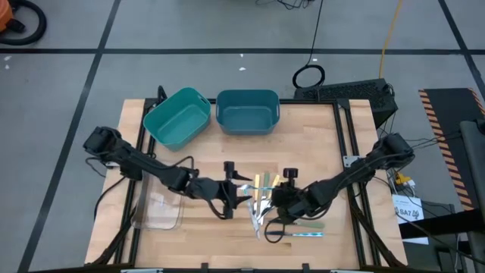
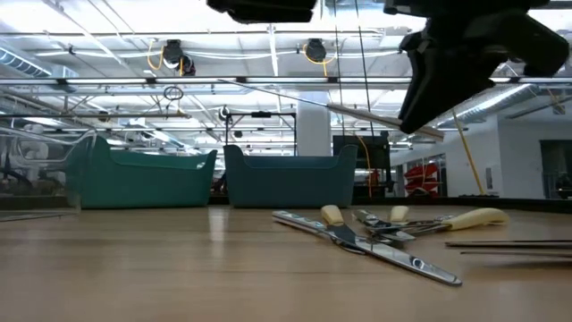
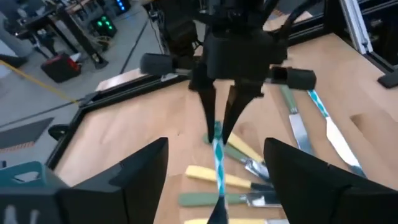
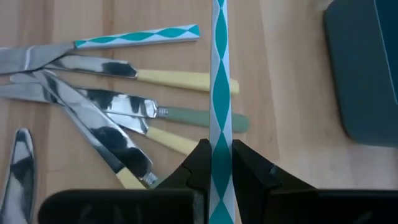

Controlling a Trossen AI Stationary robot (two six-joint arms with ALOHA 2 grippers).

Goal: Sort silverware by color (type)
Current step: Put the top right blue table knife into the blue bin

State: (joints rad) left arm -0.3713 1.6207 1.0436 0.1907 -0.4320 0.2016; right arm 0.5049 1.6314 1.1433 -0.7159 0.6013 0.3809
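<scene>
the right gripper (image 4: 221,163) pinches a slim utensil handle (image 4: 220,74) with a teal-and-white diamond pattern above the wooden table (image 1: 318,129). the left gripper (image 3: 217,177), jaws spread, faces it. shiny metal knives (image 4: 93,127) with yellow and green handles lie fanned beneath.

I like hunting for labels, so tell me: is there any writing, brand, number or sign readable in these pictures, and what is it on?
"BA7": roughly how the dark print on a white tag at the right table edge reads; blurred, so uncertain.
Yellow sticker near it: print too small to read.
Teal bins, silverware, teal-and-white striped utensil held in the right gripper: no writing visible.
</scene>
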